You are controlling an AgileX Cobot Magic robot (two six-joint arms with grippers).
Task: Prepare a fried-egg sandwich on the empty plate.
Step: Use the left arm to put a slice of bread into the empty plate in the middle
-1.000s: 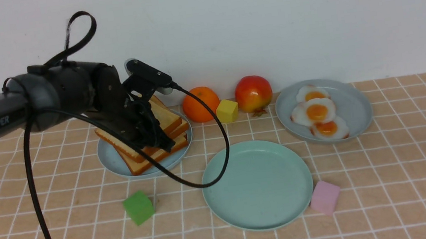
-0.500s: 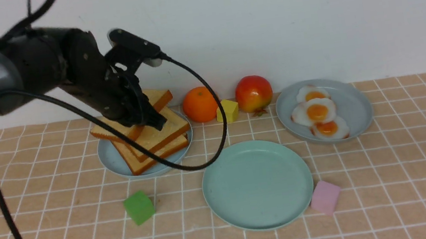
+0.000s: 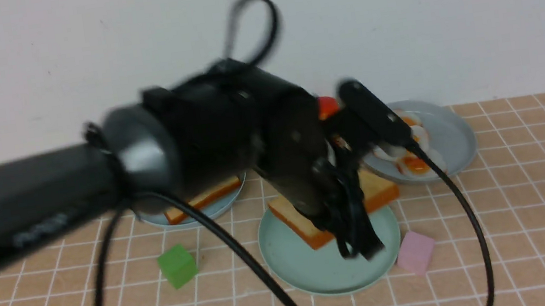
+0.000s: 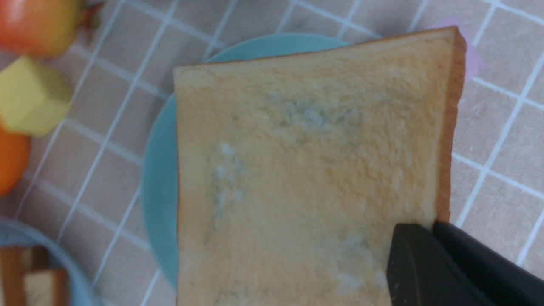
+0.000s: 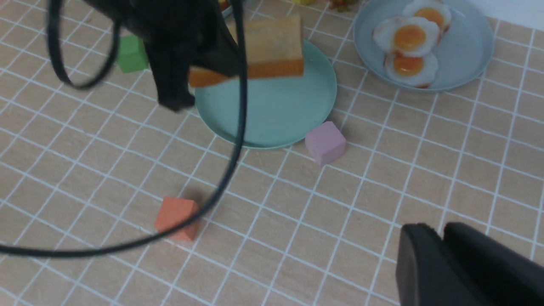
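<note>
Left gripper (image 3: 361,249) clamped on one edge of a square golden-brown toast slice (image 3: 380,190), with the round mint-green plastic plate (image 3: 315,274) directly beneath; right gripper (image 5: 433,231) nearly closed, holding nothing.

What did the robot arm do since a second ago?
The left gripper, shut on a toast slice, lifted it off the stack on the grey-blue plate and swung it right, over the mint-green plate. The fried eggs, green cube and pink cube stayed put.
</note>
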